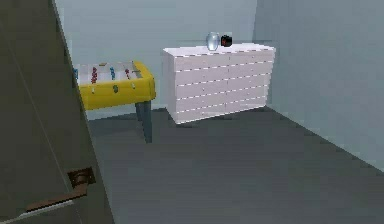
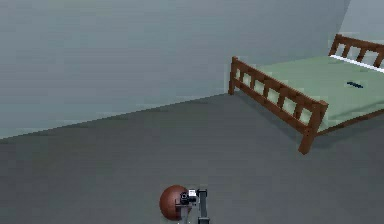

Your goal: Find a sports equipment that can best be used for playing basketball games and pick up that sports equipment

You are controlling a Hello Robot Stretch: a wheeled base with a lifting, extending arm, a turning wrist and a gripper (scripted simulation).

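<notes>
Grey bedroom floor (image 2: 110,160), mostly bare. Ball (image 2: 171,201), red-brown, is low in the arm side view, right at the tool (image 2: 188,201). Looks like the grasp step, but I can't tell if the tool has the ball or is still loose. Next: confirm grip, lift straight up. Bed (image 2: 310,90) is well apart. Foosball table (image 1: 115,82), dresser (image 1: 220,85) and door (image 1: 40,120) are ahead, none in the way.
</notes>
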